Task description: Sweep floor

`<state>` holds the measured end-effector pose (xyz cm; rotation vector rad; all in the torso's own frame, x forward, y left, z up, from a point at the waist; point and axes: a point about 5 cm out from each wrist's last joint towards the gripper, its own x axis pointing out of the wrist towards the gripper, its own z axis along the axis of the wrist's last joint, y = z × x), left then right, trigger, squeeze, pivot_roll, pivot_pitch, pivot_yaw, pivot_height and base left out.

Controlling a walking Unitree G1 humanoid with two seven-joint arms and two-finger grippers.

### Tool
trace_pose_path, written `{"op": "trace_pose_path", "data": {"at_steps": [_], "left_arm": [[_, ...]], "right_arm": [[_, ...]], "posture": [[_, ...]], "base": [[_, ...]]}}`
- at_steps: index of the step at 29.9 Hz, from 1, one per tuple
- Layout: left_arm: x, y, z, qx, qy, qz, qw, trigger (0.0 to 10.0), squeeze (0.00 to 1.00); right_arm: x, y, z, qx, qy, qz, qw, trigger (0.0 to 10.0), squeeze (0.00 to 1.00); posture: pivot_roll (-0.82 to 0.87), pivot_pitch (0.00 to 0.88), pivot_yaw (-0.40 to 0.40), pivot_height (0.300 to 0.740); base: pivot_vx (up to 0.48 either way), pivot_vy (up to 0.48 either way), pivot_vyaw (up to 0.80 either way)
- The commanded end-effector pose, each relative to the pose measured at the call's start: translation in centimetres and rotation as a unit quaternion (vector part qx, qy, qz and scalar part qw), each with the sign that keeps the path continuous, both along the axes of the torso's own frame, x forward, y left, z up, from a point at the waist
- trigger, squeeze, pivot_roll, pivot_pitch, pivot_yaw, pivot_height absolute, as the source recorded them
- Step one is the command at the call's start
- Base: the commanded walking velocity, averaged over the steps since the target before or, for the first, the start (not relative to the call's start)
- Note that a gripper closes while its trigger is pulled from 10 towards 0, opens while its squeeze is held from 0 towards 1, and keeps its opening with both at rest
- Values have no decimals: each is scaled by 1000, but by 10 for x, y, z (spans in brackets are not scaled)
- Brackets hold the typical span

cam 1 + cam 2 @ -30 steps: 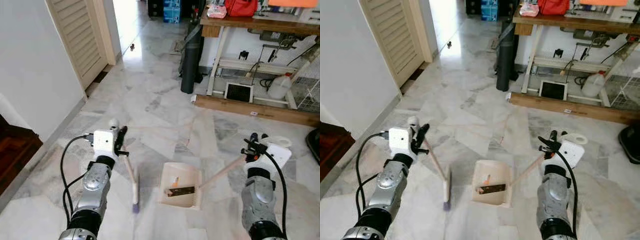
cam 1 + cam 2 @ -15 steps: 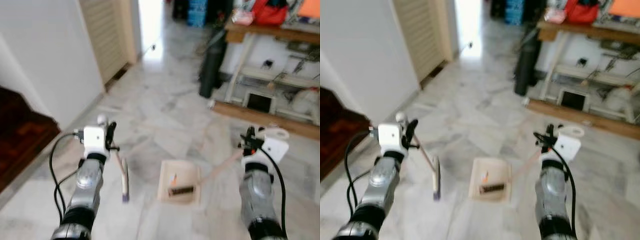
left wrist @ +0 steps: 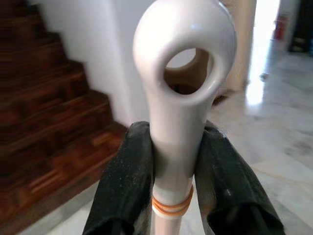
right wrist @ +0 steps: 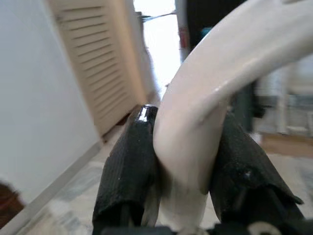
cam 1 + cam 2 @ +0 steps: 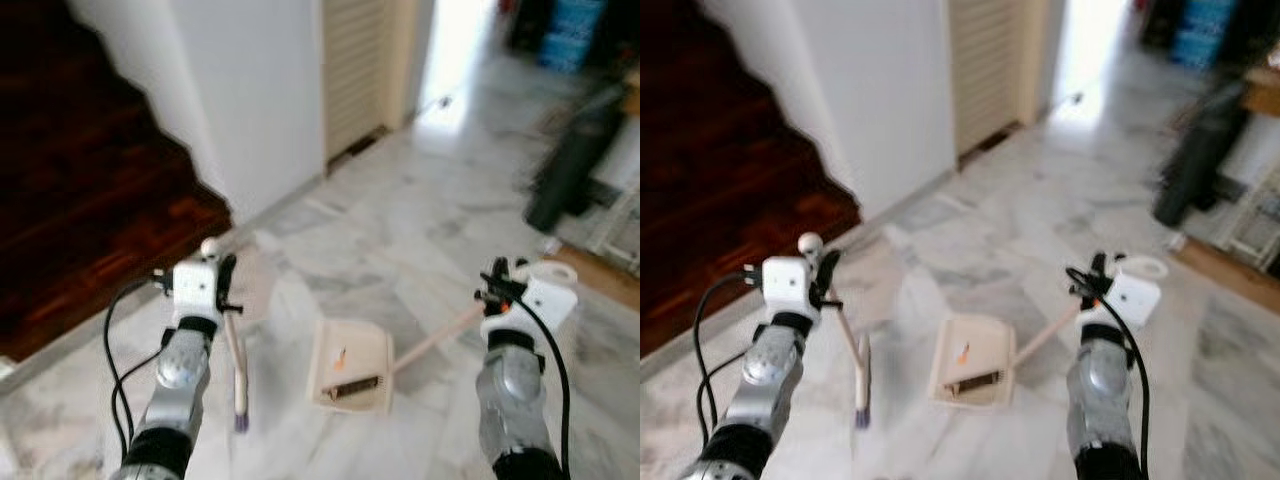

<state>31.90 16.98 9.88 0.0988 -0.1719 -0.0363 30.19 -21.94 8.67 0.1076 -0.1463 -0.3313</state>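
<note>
Left claw (image 3: 171,196) is pinching the broom (image 5: 237,370); right claw (image 4: 188,166) is pinching the dustpan (image 5: 352,365) handle. Likely repositioning between sweeps; next, brushing debris toward the pan.

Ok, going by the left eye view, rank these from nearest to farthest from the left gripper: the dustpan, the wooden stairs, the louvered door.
1. Dustpan: on the marble floor to the right of the left gripper, which grips the broom handle.
2. Wooden stairs: bottom step ahead to its left, farther off.
3. Louvered door: well ahead, clearly farthest.
</note>
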Motion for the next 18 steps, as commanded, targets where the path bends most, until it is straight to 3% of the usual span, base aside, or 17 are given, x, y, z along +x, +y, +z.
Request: {"op": "trace_pose_path", "data": {"at_steps": [1, 18], "left_arm": [[2, 7, 10, 6, -19, 13, 1000, 10000, 0], [-9, 6, 2, -3, -6, 31, 1000, 10000, 0]], "right_arm": [[9, 10, 18, 1, -37, 17, 999, 10000, 0], [8, 11, 19, 1, -26, 28, 999, 10000, 0]], "posture": [[9, 0, -7, 740], [13, 0, -39, 740]], "base": [[0, 0, 800], [0, 0, 800]]}}
